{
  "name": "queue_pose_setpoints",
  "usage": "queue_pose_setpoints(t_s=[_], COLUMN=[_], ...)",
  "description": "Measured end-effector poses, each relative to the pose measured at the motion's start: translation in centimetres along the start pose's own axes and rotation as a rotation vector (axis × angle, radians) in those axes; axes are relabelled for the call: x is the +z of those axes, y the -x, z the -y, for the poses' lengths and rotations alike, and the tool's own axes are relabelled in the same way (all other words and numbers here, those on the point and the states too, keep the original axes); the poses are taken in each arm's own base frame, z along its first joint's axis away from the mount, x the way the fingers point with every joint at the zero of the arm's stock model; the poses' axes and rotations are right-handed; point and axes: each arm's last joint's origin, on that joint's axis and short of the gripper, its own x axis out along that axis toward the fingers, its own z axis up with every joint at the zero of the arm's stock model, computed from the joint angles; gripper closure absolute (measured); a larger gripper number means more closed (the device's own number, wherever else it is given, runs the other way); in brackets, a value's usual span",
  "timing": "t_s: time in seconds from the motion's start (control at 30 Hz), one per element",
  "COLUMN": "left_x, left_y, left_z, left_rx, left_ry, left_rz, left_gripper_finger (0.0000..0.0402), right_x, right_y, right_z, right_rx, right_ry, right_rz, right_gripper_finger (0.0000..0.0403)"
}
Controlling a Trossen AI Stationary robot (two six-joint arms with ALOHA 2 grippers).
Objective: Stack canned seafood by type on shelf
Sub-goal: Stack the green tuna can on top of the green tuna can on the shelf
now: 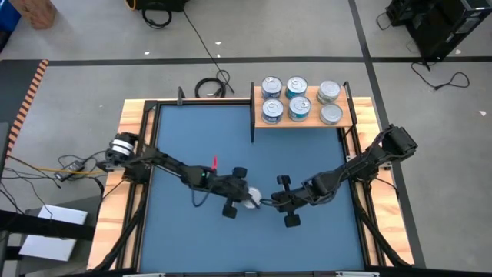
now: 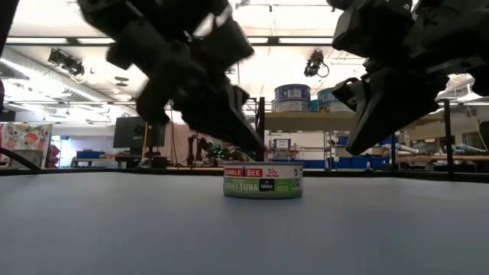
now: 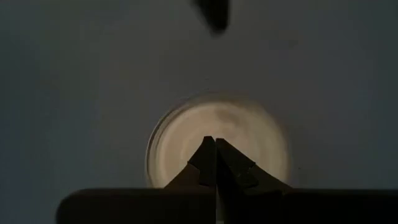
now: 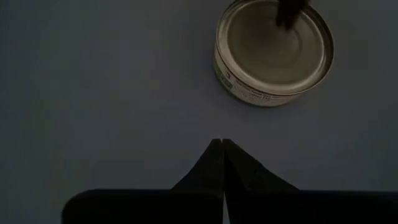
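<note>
1 tin (image 2: pixel 263 180) stands upright on the blue mat (image 1: pixel 192 138) of the counter, in its front middle part, with a green and white label on its side. The left pincer (image 3: pixel 215 144) is directly over this tin, its 2 fingers pressed together with no gap, the tips above the shiny lid. In the low view the tips come down to the lid's edge; I cannot tell if they touch it. The right pincer (image 4: pixel 222 144) is also closed, holding nothing. It hangs just beside the tin, on the tin's right side in the high view, and does not touch it.

The shelf (image 1: pixel 304 115) stands at the back edge of the mat, toward the right, well apart from both pincers. On it I count 6 tins (image 1: pixel 297 87) from above, in 2 rows of 3. The 4 on the left have blue sides, the 2 on the right look grey. Stacked tins under these cannot be counted from above.
</note>
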Motion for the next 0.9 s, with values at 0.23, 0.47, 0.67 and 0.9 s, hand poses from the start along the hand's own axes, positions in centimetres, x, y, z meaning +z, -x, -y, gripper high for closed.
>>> queue_pose_setpoints(t_s=[0.23,0.47,0.67,0.9], left_x=[0.3,1.3,1.7,1.5], left_y=[-1.6,-0.2,1.4,1.5], left_z=[-1.4,-4.3,-3.6,-2.4], left_rx=[0.041,0.180,0.052,0.157], left_ry=[-0.025,-0.007,-0.057,-0.130], left_rz=[-0.117,-0.175,-0.217,-0.268], left_gripper_finger=[0.0400,0.0400,0.0396,0.0359], right_x=[0.0,0.0,-0.2,-0.1], right_y=[0.0,0.0,0.0,0.0], right_z=[0.0,0.0,-0.1,-0.1], right_rx=[0.001,0.001,0.001,0.003], right_ry=[-0.006,-0.007,-0.018,-0.020], right_rz=[0.000,0.000,-0.015,-0.003], right_gripper_finger=[0.0397,0.0397,0.0395,0.0395])
